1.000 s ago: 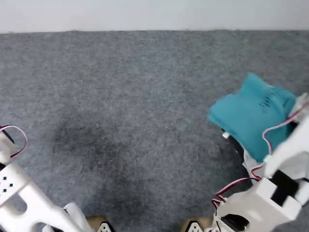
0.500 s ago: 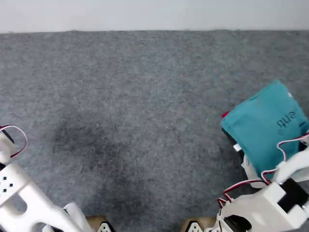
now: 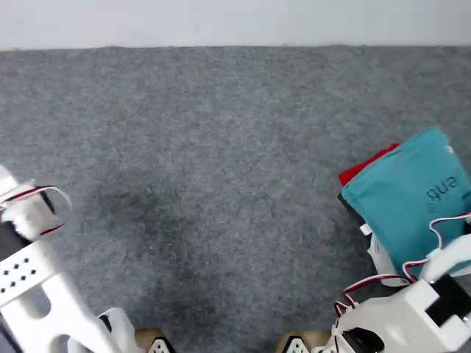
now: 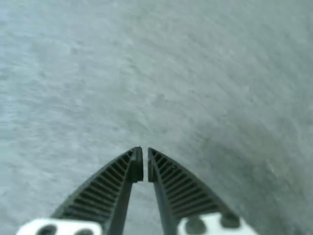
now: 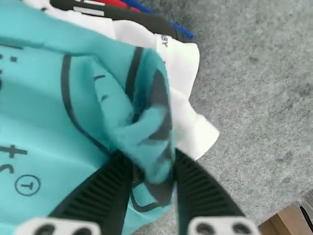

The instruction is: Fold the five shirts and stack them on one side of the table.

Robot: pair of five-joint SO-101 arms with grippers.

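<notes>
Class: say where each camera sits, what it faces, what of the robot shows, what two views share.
High: overhead, looking down at table; left arm, right arm show.
Left wrist: on left arm, facing table; left pincer shut.
Right wrist: on right arm, facing teal shirt; right pincer releases it.
Shared: shirt, high and right wrist.

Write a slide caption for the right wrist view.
Right pincer releases a bunched fold of the teal shirt, with a white shirt under it and the grey table beside.
</notes>
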